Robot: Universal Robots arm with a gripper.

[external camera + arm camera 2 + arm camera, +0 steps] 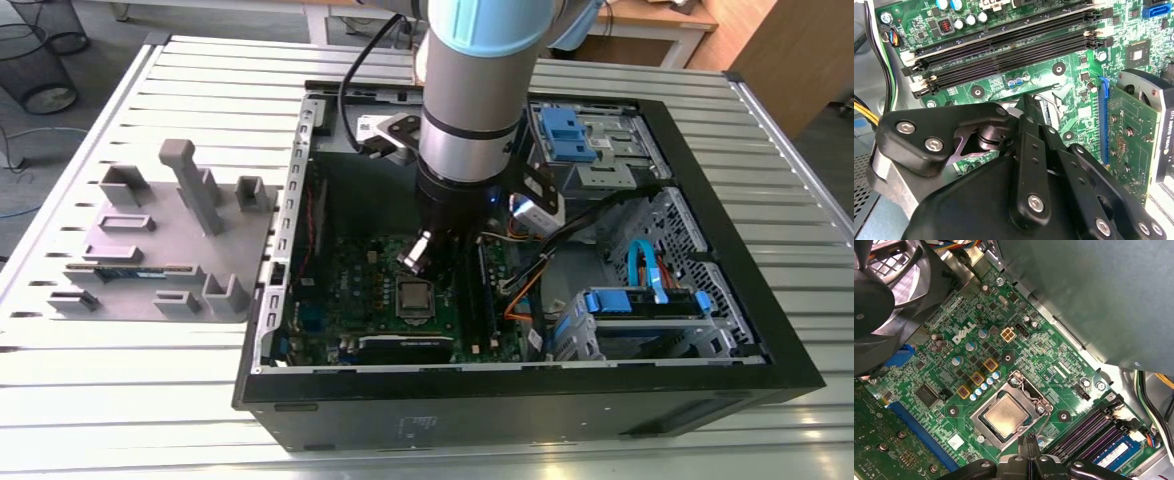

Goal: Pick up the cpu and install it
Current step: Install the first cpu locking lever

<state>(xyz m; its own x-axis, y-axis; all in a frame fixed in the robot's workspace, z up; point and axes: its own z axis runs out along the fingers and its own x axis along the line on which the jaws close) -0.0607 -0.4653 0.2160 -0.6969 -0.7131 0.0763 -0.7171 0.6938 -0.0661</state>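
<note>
I see the cpu [1004,417] already sitting in its socket [990,401], just beyond my jaws. They are drawn narrow and hold nothing.

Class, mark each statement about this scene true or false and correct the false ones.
1. The cpu lies in the socket of the green board. True.
2. The grey moulded tray sits inside the computer case. False: it rests on the slatted table outside the case, at the exterior view's left.
3. The gripper hangs over the board close to the socket. True.
4. A side panel covers the case. False: the case is open, with the board in view.
</note>
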